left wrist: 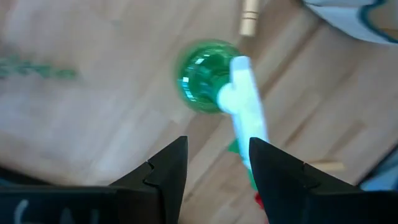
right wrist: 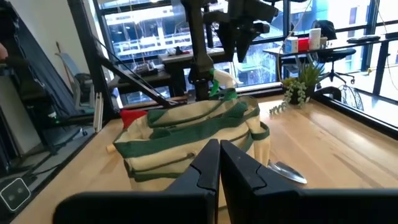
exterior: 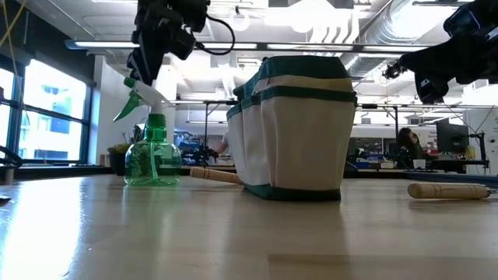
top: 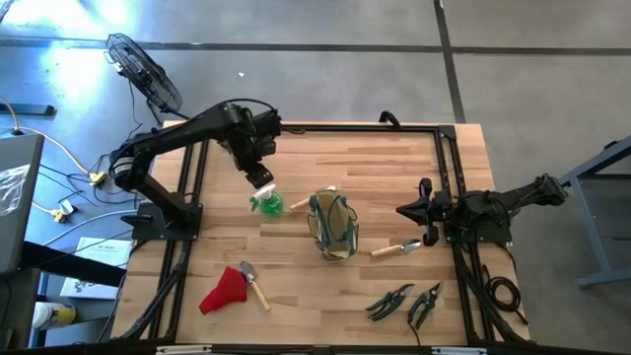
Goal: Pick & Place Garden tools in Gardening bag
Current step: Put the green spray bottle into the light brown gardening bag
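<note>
The green spray bottle (top: 266, 204) stands upright on the table, left of the gardening bag (top: 333, 225), and its white sprayer head (left wrist: 245, 106) points toward the left edge. My left gripper (left wrist: 217, 146) hangs open just above that head, pointing down, with nothing between its fingers. My right gripper (right wrist: 219, 152) is shut and level at the table's right side, facing the bag (right wrist: 193, 134). One wooden-handled trowel (top: 396, 248) lies right of the bag. Another wooden handle (top: 301, 202) lies by the bag's far left side. A red glove (top: 225, 289) and a trowel (top: 254, 281) lie near left. Two shears (top: 404, 302) lie near right.
The bag (exterior: 299, 128) stands upright and open-topped at mid-table. A black frame rail (top: 449, 177) runs along the table's right side. A leafy plant (right wrist: 301, 84) stands at the far edge. A fan (top: 146, 71) stands beyond the far left corner.
</note>
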You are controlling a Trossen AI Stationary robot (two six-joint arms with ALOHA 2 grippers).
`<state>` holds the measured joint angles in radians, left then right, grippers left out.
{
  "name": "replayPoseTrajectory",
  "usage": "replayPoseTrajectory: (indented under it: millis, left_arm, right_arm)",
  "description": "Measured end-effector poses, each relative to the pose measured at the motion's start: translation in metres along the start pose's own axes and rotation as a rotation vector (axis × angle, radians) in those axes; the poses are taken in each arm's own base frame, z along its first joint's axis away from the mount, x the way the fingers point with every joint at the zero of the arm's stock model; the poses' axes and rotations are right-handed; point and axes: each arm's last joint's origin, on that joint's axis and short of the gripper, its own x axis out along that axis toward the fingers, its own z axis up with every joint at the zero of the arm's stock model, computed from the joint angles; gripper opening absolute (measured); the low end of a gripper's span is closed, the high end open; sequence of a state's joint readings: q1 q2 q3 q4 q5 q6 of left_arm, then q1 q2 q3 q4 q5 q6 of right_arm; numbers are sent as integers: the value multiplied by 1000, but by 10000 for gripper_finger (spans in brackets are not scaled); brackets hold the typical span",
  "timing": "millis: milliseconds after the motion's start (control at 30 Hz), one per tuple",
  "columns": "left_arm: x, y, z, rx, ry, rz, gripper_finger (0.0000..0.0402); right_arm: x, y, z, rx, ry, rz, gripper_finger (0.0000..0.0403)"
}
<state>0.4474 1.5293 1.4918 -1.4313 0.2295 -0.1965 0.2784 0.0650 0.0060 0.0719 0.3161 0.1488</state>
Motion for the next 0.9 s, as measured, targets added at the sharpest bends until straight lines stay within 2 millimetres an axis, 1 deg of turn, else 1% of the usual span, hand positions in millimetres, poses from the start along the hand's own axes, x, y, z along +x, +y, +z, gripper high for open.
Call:
replayPoseTrajectory:
  millis: [133, 233, 400, 567, 767, 900]
  left_arm:
    - [1, -2, 0, 17, 14, -56, 165]
    - [1, -3, 0, -6, 18, -74, 165]
    - [2, -7, -1, -11, 12, -17, 165]
    - [5, -20, -3, 40, 6, -31, 165]
    - [9, -28, -3, 72, 19, -29, 165]
    - [15, -28, -1, 75, 23, 42, 165]
  right_arm:
    - [0, 0, 0, -28, 1, 0, 3]
    - [0, 0, 0, -50, 3, -1, 3]
    - [0, 0, 0, -68, 5, -3, 3]
    - [0, 0, -1, -69, 6, -4, 3]
    - [0, 0, -1, -69, 7, -3, 3]
    - [0, 0, -1, -69, 7, -4, 3]
